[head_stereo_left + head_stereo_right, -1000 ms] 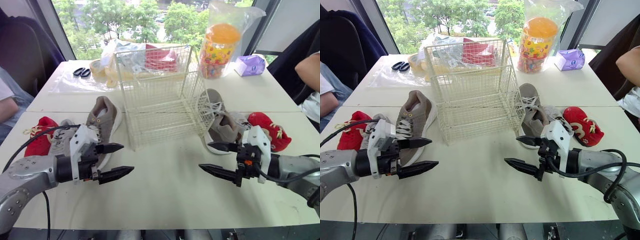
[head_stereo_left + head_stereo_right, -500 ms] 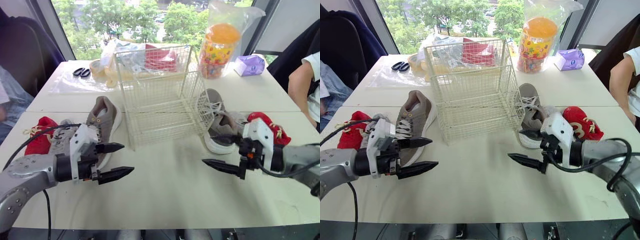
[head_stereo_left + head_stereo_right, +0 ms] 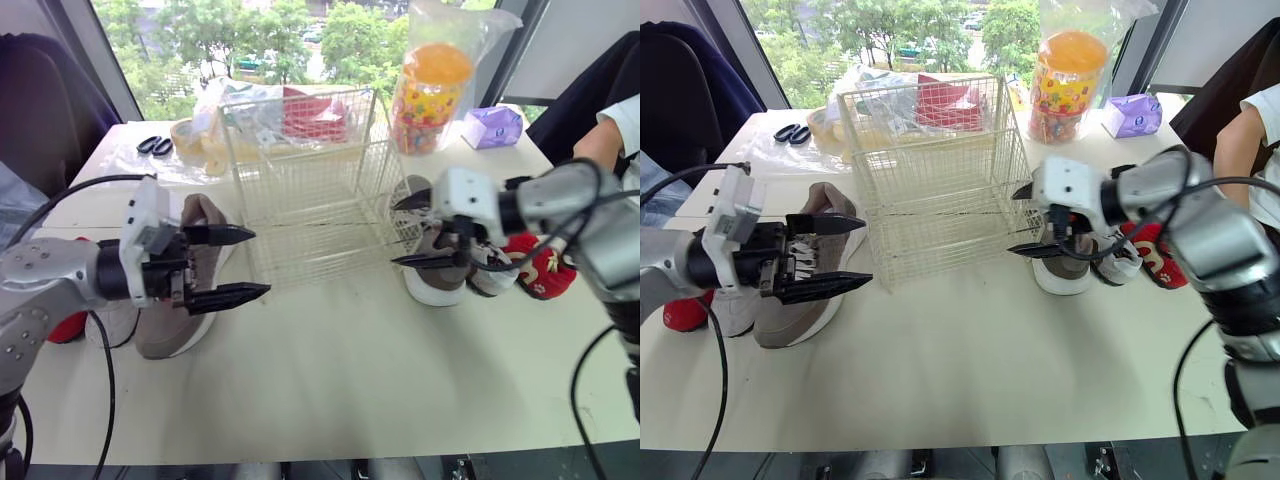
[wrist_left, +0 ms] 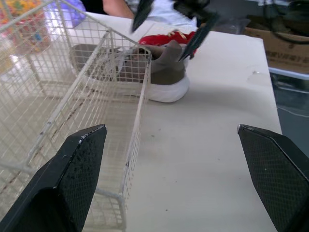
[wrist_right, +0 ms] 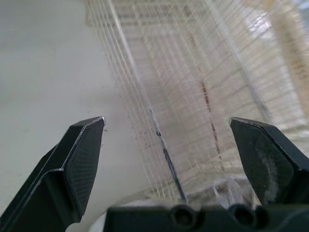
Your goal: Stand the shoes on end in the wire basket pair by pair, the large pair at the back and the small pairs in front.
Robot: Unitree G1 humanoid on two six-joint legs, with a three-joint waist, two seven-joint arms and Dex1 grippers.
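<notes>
While both grippers stand spread wide and empty, the right gripper [image 3: 395, 233] hangs just above the large grey-brown sneaker with a white sole [image 3: 432, 282]. That sneaker lies flat just beside the right wall of the white wire basket [image 3: 300, 190]. The left gripper [image 3: 260, 262] hovers over the matching large sneaker [image 3: 160, 335] on the basket's other side.

The basket looks empty, so the large pair likely goes first. A good grasp would probably pinch the padded heel collar (one finger inside the opening, one outside). The shoe could then tip toe-down and go in against the back wall, leaving the front free. The wire rim stands close to the fingers, so a straight lift before swinging over seems wise.

Much is masked. The right arm covers part of the small red shoe [image 3: 540, 272] and a small grey one next to it. The left arm hides most of the small shoes on the pale table [image 3: 340, 390]. Whether the red object behind the basket is footwear, I cannot tell.
</notes>
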